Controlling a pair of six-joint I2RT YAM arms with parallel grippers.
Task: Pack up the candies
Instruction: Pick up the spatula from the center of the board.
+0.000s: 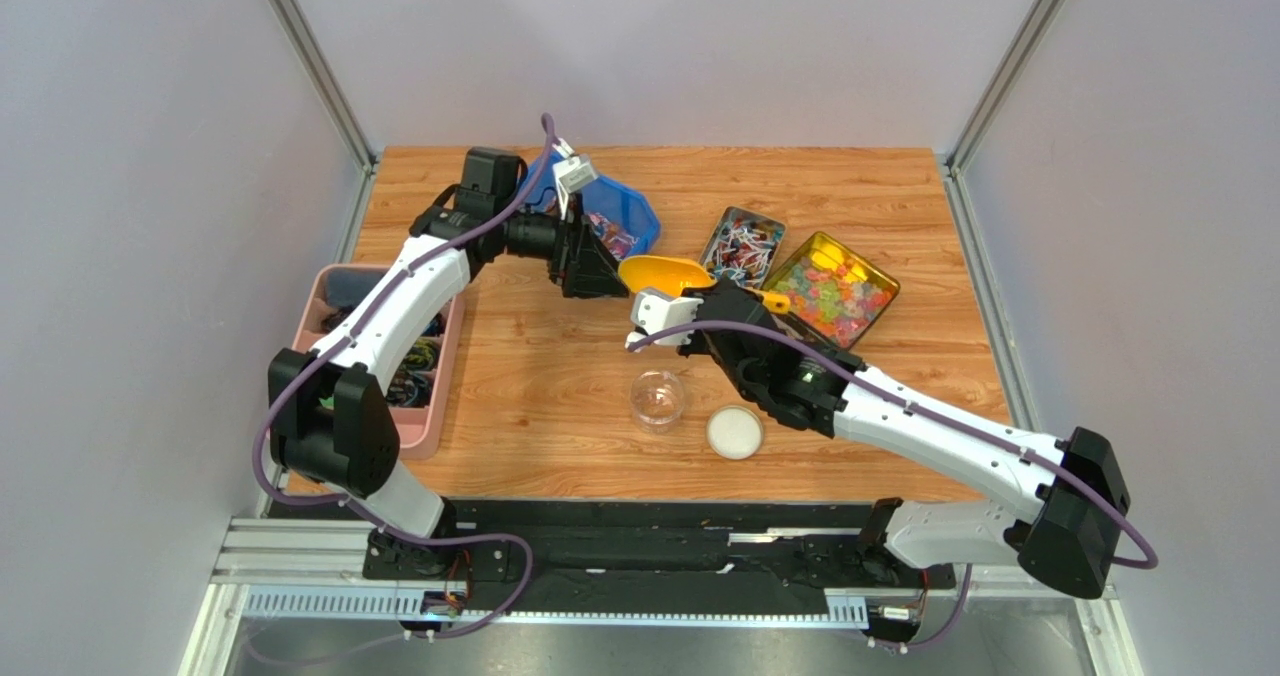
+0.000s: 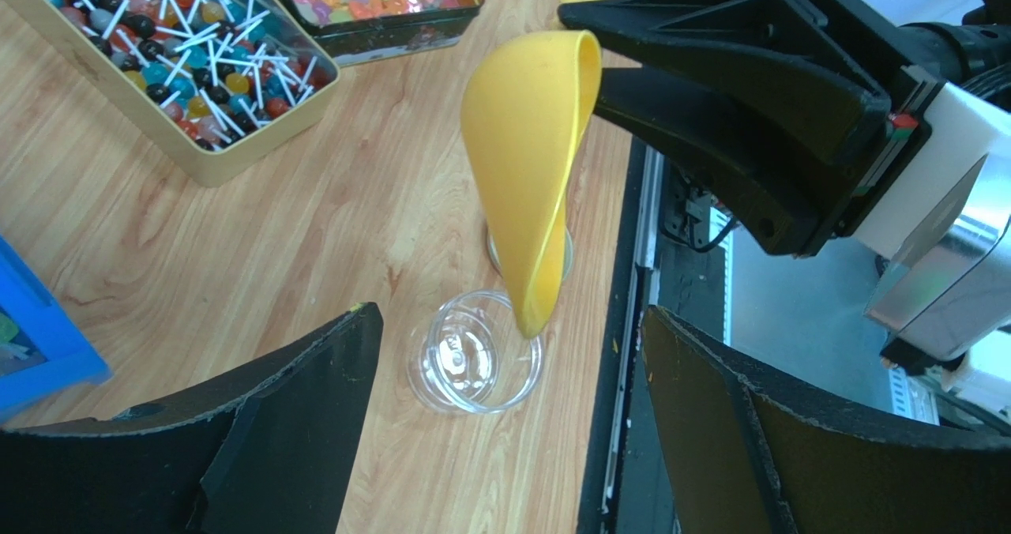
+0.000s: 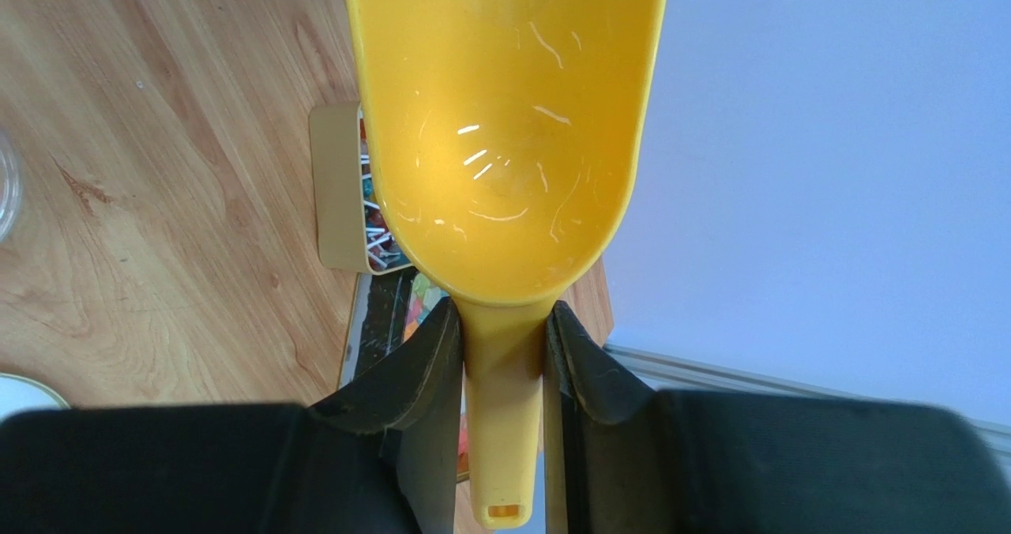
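**Colleague:** Where are the candies at this moment?

**Me:** I see the candies [image 1: 612,232] in the blue bin [image 1: 643,211] at the far side of the tabletop [image 1: 526,391]. It sits left of the middle, just behind my left fingers [image 1: 598,276]. From above they are only small pink and red pieces, and I cannot tell more about them.

**Colleague:** And the fingers?

**Me:** My left fingers are spread wide with nothing between them. My right fingers [image 1: 700,295] are closed tight on the handle of the yellow scoop [image 1: 661,274]. I hold it above the tabletop, between the blue bin and the tin of lollipops [image 1: 741,244]. In the right wrist view the bowl of the scoop is empty.

**Colleague:** What else is around?

**Me:** Just right of the lollipops stands a second tin with colourful gummy sweets [image 1: 831,289]. Nearer to me, on the bare wood, there is a small clear cup [image 1: 657,399], open and empty. A round white lid [image 1: 733,433] lies flat just beside it on the right. At the left edge of the tabletop stands a pink basket [image 1: 334,289] with dark coiled things inside, well apart from the rest.
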